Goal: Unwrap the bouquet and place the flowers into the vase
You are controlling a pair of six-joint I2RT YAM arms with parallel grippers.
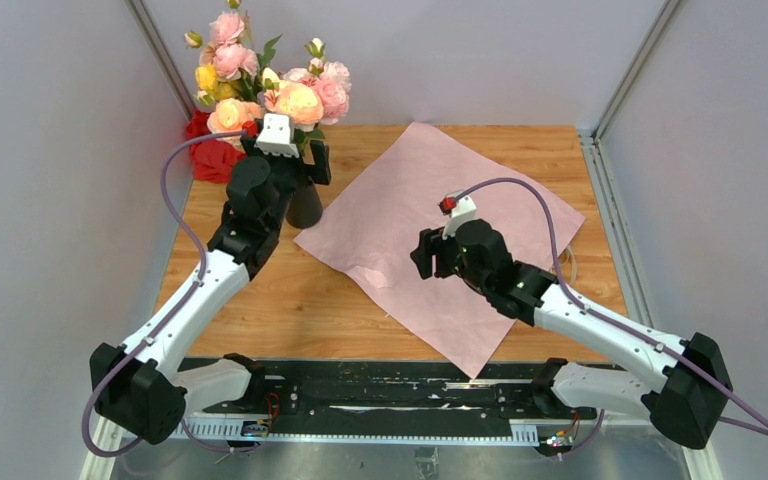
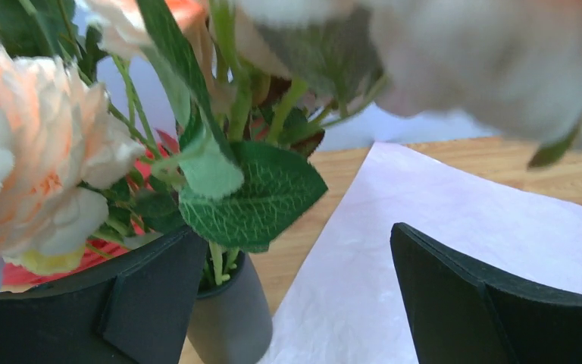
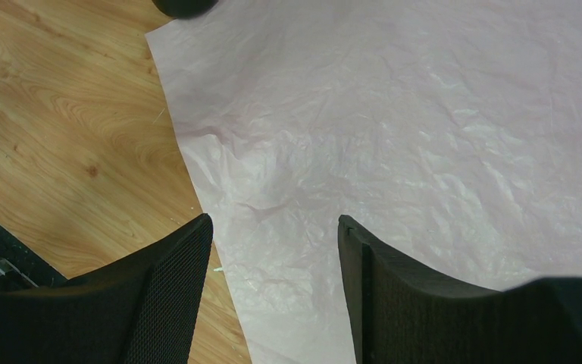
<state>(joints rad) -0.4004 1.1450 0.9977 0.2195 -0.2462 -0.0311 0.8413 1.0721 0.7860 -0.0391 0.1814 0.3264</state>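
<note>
The black vase (image 1: 305, 206) stands on the table at the back left, beside the paper's left corner. A bunch of pink, peach and yellow flowers (image 1: 260, 85) rises from it, and green stems (image 2: 216, 262) go down into the vase (image 2: 231, 322). My left gripper (image 1: 288, 165) hovers just above the vase under the blooms. It is open (image 2: 295, 231), with nothing between its fingers. The bouquet's lilac-pink paper (image 1: 440, 230) lies spread flat. My right gripper (image 1: 428, 255) hangs open over the paper's middle, holding nothing.
A red cloth (image 1: 210, 152) lies behind the vase in the back left corner. Grey walls with metal posts close the table on three sides. The arms' base rail (image 1: 380, 400) runs along the near edge. Bare wood (image 1: 290, 300) lies left of the paper.
</note>
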